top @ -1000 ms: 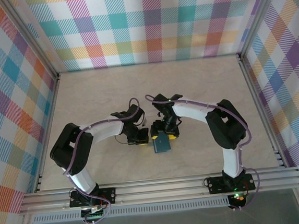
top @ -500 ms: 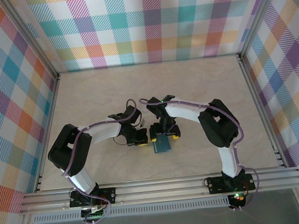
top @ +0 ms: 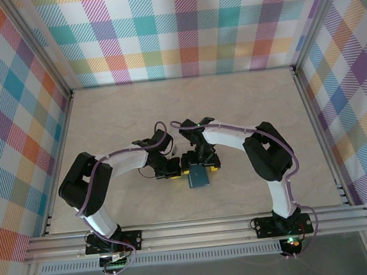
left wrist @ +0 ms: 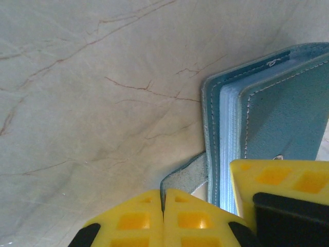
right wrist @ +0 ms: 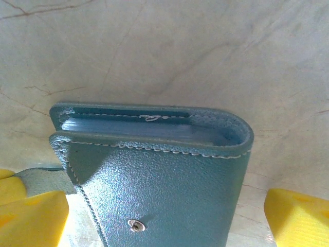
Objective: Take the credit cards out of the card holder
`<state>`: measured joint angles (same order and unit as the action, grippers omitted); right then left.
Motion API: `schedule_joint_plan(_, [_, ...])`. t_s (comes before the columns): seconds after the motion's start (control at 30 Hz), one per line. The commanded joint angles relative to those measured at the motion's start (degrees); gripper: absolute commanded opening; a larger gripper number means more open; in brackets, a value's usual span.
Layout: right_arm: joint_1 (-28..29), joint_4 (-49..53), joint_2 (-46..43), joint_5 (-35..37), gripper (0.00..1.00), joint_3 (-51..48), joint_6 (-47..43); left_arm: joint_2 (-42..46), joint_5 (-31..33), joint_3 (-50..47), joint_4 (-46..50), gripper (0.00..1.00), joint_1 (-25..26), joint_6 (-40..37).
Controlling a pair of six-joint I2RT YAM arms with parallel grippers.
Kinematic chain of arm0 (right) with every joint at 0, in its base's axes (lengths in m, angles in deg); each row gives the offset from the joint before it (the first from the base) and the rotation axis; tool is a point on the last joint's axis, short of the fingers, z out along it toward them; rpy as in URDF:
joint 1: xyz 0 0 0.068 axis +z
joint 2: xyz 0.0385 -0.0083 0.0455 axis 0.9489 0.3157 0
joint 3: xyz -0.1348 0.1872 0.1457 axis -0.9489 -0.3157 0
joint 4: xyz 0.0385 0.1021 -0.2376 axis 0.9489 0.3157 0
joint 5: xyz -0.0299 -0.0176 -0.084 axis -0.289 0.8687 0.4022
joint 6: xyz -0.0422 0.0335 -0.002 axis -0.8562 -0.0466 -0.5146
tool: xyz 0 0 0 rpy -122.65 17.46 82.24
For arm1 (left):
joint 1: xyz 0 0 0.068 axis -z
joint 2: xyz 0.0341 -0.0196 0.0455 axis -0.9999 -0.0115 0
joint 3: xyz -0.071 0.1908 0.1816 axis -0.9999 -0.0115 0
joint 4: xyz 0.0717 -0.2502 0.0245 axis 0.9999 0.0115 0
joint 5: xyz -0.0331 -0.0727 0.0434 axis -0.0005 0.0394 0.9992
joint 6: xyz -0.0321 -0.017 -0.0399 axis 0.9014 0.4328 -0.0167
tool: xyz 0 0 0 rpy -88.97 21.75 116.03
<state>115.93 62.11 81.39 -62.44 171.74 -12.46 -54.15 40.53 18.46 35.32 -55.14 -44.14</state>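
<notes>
I see the card holder (top: 198,177) folded shut on the worktop (top: 251,106), middle of the near side, pale blue sleeves (right wrist: 139,128) packed between its panels, my right hand (right wrist: 164,218) spread wide and straddling it, my left hand (left wrist: 163,208) pressed together at its strap flap (left wrist: 182,177), can't tell if it pinches the flap.

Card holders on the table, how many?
1. The teal-blue folded leather card holder lies near the middle of the marbled beige table, straddled by the open right hand, with the shut left hand beside it. Nothing suggests a hidden second one.
</notes>
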Motion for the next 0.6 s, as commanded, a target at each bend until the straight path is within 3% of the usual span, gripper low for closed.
schedule_joint_plan(0.0, [0.5,1.7,0.8,0.9,0.97,-0.2,0.3,1.7,-0.6,-0.8,0.1,0.0,-0.5,0.0])
schedule_joint_plan(0.57, [0.5,4.2,-2.8,4.3,0.96,0.3,0.0,0.8,1.5,-0.6,1.6,0.0,-0.6,-0.8])
